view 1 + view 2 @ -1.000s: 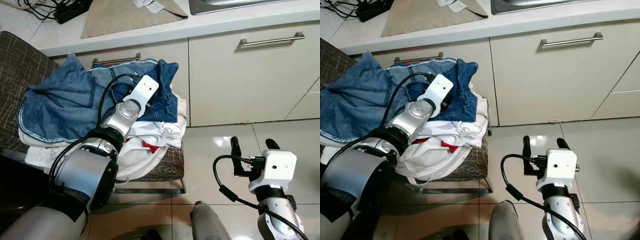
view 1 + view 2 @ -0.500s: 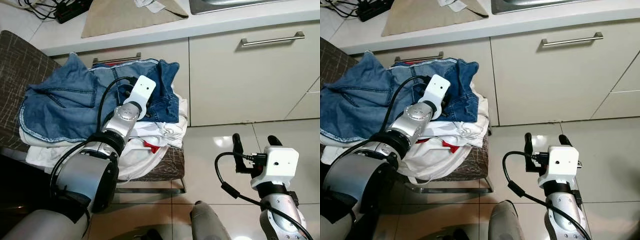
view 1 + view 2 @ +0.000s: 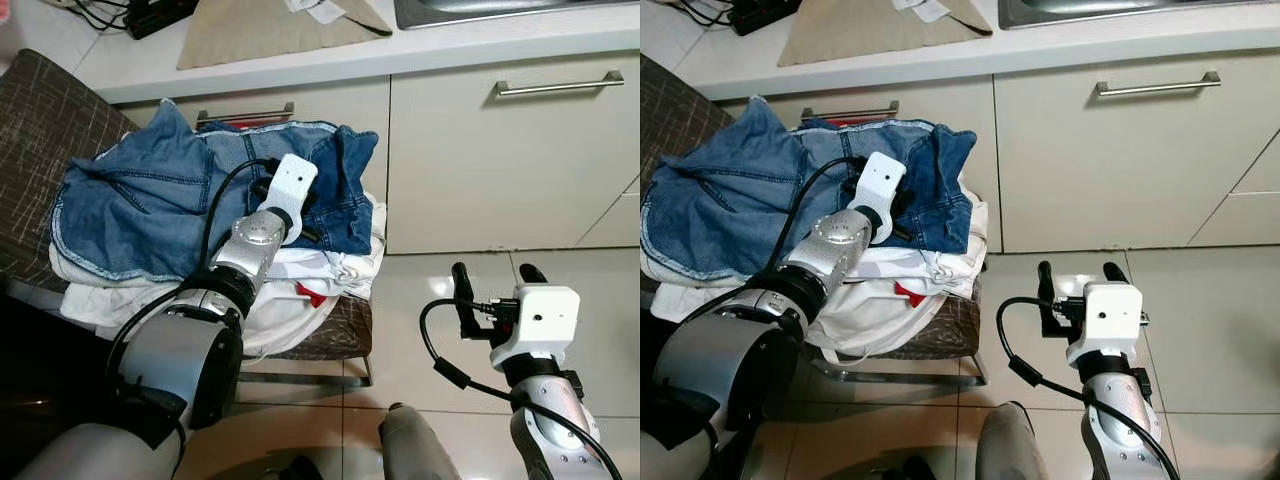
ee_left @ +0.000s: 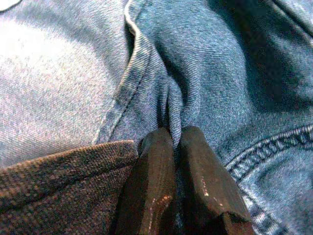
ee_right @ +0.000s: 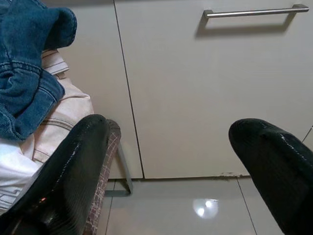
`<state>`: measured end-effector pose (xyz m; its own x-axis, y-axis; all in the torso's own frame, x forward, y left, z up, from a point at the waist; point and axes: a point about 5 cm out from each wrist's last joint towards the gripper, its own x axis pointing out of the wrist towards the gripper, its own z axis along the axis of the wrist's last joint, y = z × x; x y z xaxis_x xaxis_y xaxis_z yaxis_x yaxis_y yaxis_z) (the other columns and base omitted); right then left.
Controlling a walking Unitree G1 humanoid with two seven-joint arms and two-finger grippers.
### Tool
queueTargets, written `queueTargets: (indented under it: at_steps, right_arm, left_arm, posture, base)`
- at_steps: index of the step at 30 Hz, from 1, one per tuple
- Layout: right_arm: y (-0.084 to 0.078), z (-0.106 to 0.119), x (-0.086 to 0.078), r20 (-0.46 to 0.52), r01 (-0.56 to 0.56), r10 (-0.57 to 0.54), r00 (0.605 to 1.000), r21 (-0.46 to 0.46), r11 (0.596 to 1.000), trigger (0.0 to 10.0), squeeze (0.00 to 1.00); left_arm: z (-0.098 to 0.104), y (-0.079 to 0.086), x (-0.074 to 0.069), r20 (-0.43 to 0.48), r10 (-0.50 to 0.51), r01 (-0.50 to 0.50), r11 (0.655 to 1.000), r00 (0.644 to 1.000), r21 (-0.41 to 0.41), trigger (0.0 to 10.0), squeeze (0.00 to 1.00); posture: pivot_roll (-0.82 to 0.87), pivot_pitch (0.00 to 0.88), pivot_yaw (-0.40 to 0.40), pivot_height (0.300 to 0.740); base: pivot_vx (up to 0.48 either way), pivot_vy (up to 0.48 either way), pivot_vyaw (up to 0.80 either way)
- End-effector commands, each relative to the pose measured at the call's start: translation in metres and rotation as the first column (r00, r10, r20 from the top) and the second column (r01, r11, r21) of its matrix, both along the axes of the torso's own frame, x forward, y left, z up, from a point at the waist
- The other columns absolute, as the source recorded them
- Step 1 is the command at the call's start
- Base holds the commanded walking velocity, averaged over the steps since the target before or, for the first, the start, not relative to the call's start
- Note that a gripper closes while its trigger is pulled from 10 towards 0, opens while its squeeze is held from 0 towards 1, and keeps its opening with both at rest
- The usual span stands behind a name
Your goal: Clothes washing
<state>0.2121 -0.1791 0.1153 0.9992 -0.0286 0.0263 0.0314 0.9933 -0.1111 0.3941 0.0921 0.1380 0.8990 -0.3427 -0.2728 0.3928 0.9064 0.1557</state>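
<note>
Left gripper (image 4: 175, 142) down on top of the pile, fingers pressed together on a raised fold of the jeans (image 3: 190, 205), next to a seam. Pinched at a ridge of cloth rather than flat fabric, likely because a ridge gives two thin fingers something to bite. Jeans spread across the top of a heap of pale clothes (image 3: 300, 300), all of it stacked on a brown woven chair (image 3: 40, 120) set close against the cabinet (image 3: 500, 160). A bit of red (image 3: 312, 297) peeking out from between the white layers near the chair's front edge. Denim on top, so the natural first piece to lift; anything below would drag the rest along. Right gripper (image 3: 492, 285) held low over the tiled floor (image 3: 440, 400), well apart from the chair, fingers spread wide and holding nothing, probably parked there to keep out of the way of the lift or ready to catch a trailing leg. Counter (image 3: 330, 60) above with a tan cloth (image 3: 270, 30) and a sink edge (image 3: 500, 10). Judged as the pick-up step, early in the task: grip made, nothing lifted clear yet. Risk of the fold slipping out, since denim is heavy and the bite looks small.
</note>
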Motion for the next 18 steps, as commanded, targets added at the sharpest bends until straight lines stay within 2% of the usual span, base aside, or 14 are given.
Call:
queueTargets:
  at_steps: [1, 2, 4, 7, 10, 14, 18]
  right_arm:
    - [0.005, -0.005, 0.000, -0.025, -0.024, 0.025, 0.999, 0.013, 1.000, 10.0, 0.00]
    - [0.005, -0.006, 0.002, -0.025, -0.029, 0.029, 0.999, 0.014, 0.999, 10.0, 0.00]
    - [0.005, -0.006, 0.003, -0.025, -0.031, 0.031, 0.999, 0.014, 0.999, 10.0, 0.00]
    - [0.006, -0.007, 0.009, -0.019, -0.033, 0.033, 0.999, 0.019, 0.999, 10.0, 0.00]
    - [0.006, -0.007, 0.011, -0.018, -0.033, 0.034, 0.999, 0.021, 0.999, 10.0, 0.00]
    - [0.008, -0.008, 0.026, -0.008, -0.045, 0.046, 0.999, 0.043, 0.998, 10.0, 0.00]
    - [0.010, -0.009, 0.033, -0.006, -0.053, 0.054, 0.999, 0.056, 0.997, 10.0, 0.00]
  left_arm:
    - [-0.022, -0.001, -0.010, -0.109, -0.013, 0.010, 0.999, 0.994, -0.031, 0.0, 0.00]
    - [-0.014, 0.000, -0.005, -0.102, 0.009, -0.021, 0.994, 0.995, -0.111, 0.0, 0.00]
    - [-0.010, 0.000, -0.004, -0.096, 0.017, -0.029, 0.991, 0.995, -0.133, 0.0, 0.00]
    - [0.011, 0.004, 0.005, -0.048, 0.040, -0.050, 0.975, 0.998, -0.218, 0.0, 0.00]
    - [0.019, 0.005, 0.008, -0.026, 0.040, -0.045, 0.970, 0.999, -0.239, 0.0, 0.00]
    - [0.069, 0.016, 0.022, 0.131, 0.041, 0.002, 0.950, 0.991, -0.311, 0.0, 0.00]
    - [0.081, 0.019, 0.023, 0.173, 0.019, 0.038, 0.948, 0.985, -0.317, 0.0, 0.00]
  posture:
    - [-0.54, 0.141, 0.179, 0.740]
    - [-0.53, 0.124, 0.181, 0.740]
    - [-0.53, 0.124, 0.181, 0.740]
    - [-0.52, 0.107, 0.186, 0.740]
    - [-0.51, 0.096, 0.188, 0.740]
    - [-0.46, 0.051, 0.191, 0.740]
    - [-0.44, 0.035, 0.190, 0.740]
  base:
    - [0.000, 0.000, 0.00]
    - [0.000, 0.000, 0.00]
    - [0.000, 0.000, 0.00]
    - [0.000, 0.000, 0.00]
    - [0.000, 0.000, 0.00]
    - [0.000, 0.000, 0.00]
    - [0.000, 0.000, 0.00]
